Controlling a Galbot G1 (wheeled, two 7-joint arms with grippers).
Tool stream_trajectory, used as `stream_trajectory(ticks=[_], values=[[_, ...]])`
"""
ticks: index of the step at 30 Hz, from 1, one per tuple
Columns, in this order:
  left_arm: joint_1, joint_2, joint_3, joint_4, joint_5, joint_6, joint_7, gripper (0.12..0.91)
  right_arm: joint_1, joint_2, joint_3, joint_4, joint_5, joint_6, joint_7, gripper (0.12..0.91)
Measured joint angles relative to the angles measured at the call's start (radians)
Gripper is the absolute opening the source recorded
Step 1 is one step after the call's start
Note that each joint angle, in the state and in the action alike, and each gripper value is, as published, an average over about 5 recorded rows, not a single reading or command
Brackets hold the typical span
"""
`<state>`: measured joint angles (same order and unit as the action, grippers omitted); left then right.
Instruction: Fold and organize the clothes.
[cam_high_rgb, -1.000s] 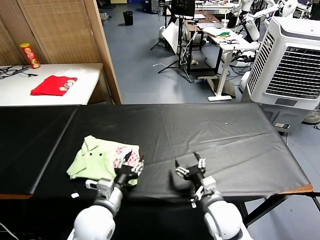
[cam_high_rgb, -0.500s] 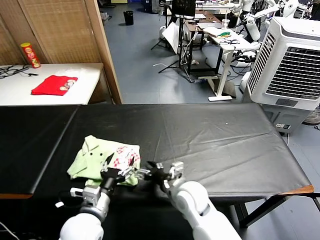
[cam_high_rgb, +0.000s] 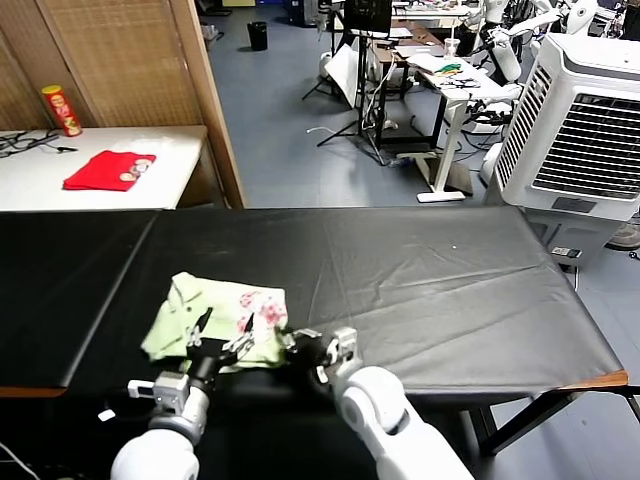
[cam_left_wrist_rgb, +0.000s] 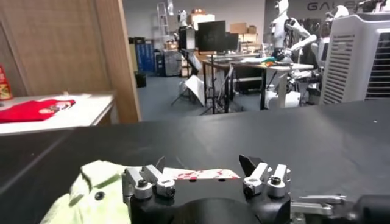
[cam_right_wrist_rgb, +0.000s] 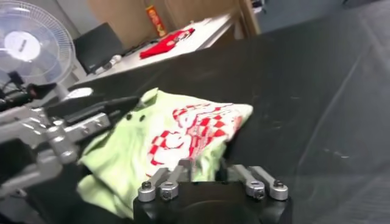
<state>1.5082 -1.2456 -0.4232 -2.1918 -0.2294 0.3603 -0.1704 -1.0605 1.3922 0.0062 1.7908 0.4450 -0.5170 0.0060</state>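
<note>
Soft cotton T-shirt (cam_high_rgb: 218, 312); matt tablecloth (cam_high_rgb: 420, 270)

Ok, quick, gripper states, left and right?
Left gripper: open, over the T-shirt.
Right gripper: shut at the T-shirt's near edge; hold unclear.

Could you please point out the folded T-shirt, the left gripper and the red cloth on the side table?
T-shirt (cam_high_rgb: 190, 315): head view, on its plain green part.
Left gripper (cam_high_rgb: 222, 331): head view, midway between its open fingertips.
Red cloth (cam_high_rgb: 105, 170): head view, at the cloth's middle.

Right end effector (cam_right_wrist_rgb: 208, 168) at near edge of folded green T-shirt (cam_right_wrist_rgb: 131, 155), fingers together.
</note>
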Motion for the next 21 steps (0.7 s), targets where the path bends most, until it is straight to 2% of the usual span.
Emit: stream_trajectory(ticks=[6, 9, 11, 14, 17, 21], values=[[-0.012, 0.017, -0.001, 0.025, -0.032, -0.025, -0.019, 0.798, -0.120, -0.065, 0.094, 0.103, -0.160, 0.071, -0.061, 0.161], [-0.020, 0.032, 0.003, 0.043, -0.069, -0.052, -0.007, 0.798, -0.188, -0.106, 0.151, 0.157, -0.234, 0.125, -0.087, 0.275], [-0.023, 0.044, 0.006, 0.056, -0.090, -0.081, 0.010, 0.798, -0.232, -0.129, 0.185, 0.187, -0.283, 0.168, -0.091, 0.392], [-0.023, 0.064, 0.012, 0.069, -0.117, -0.110, 0.025, 0.798, -0.298, -0.147, 0.228, 0.226, -0.344, 0.242, -0.075, 0.559], [-0.015, 0.082, 0.016, 0.067, -0.134, -0.112, 0.022, 0.798, -0.372, -0.150, 0.263, 0.261, -0.393, 0.330, -0.040, 0.708], [0.009, 0.107, 0.009, 0.053, -0.136, -0.099, 0.000, 0.798, -0.484, -0.150, 0.307, 0.300, -0.429, 0.450, 0.011, 0.791]])
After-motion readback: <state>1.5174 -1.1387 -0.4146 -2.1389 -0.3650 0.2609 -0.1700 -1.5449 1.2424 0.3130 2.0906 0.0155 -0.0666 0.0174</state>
